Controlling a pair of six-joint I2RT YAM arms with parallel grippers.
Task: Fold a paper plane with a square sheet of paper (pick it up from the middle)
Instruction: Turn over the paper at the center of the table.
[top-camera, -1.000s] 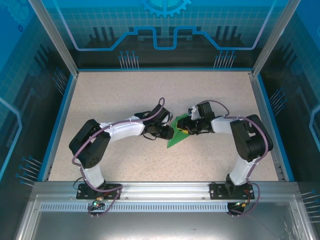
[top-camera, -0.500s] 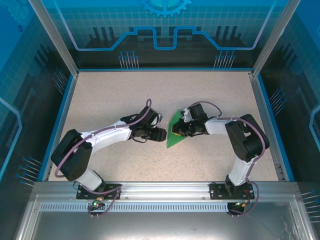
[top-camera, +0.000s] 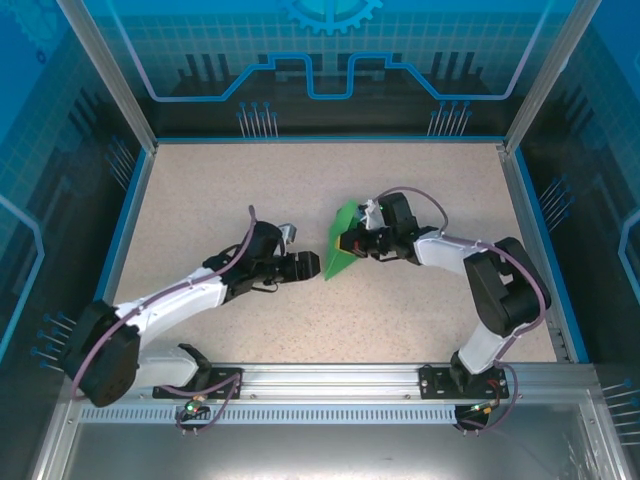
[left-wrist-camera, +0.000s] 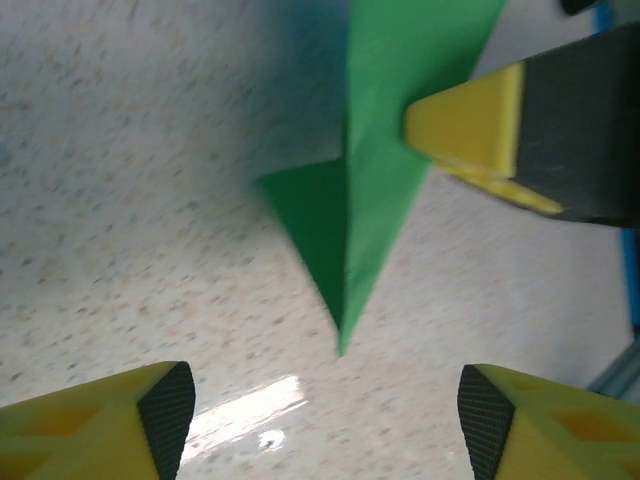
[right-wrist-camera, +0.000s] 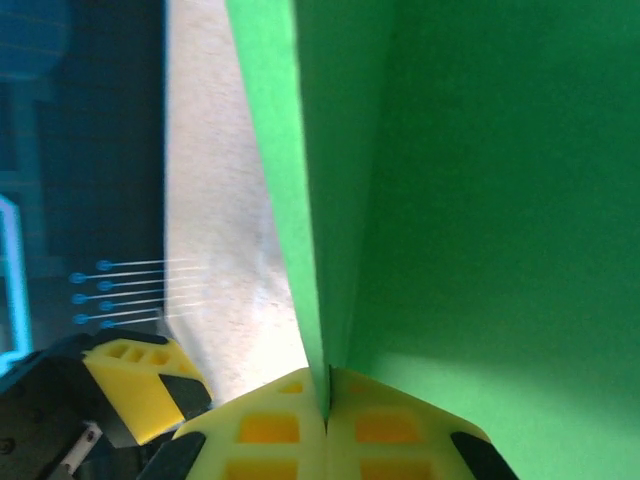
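Matt green paper plane (left-wrist-camera: 375, 180), smooth speckled table (left-wrist-camera: 120, 200), faintly glossy

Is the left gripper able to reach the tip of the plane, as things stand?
Probably yes. The left gripper is open and faces the tip of the plane, with bare table between them. The right gripper pinches the plane farther up, so the tip is free.

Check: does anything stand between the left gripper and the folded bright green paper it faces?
Nothing visible does. The left gripper stands open facing the pointed tip of the folded bright green paper, with bare speckled table between them. The right gripper is shut on the paper from the far side, outside that path.
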